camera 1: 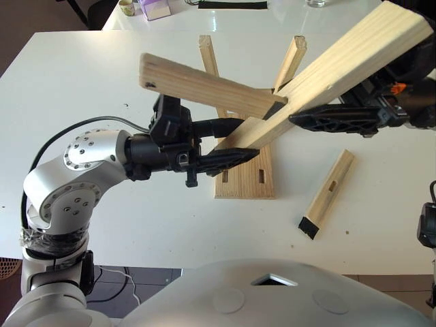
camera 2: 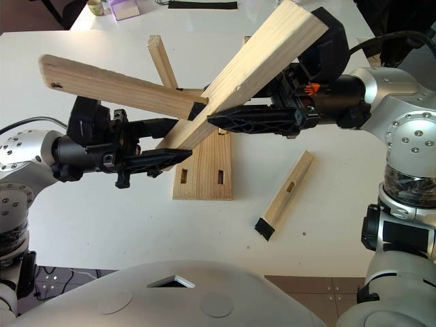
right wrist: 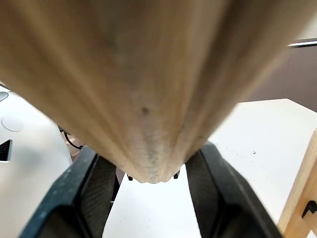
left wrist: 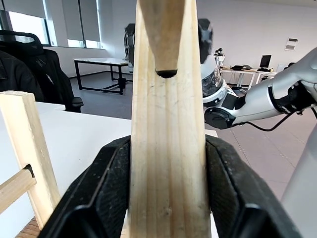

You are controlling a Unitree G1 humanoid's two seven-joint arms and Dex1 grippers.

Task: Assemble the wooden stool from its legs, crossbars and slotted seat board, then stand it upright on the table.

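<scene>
A long wooden leg (camera 1: 354,61) slants up over the table (camera 1: 82,102). My left gripper (camera 1: 228,142) is shut on its lower end, with the wood (left wrist: 166,163) wedged between both black fingers (left wrist: 99,188). My right gripper (camera 2: 212,112) is shut on the same leg farther up, and the wood (right wrist: 148,74) lies close over its fingers (right wrist: 94,198). A second wooden piece (camera 1: 197,82) crosses it, its dark tip against the long leg; I cannot tell what holds it. The slotted seat board (camera 1: 245,180) lies flat below, with two wooden pieces (camera 1: 208,58) (camera 1: 293,58) rising behind it.
A loose slotted leg (camera 1: 330,191) with a black tip lies on the table to the right of the board. A cup (camera 1: 126,7), a purple box (camera 1: 157,8) and a black strip (camera 1: 231,5) sit along the far edge.
</scene>
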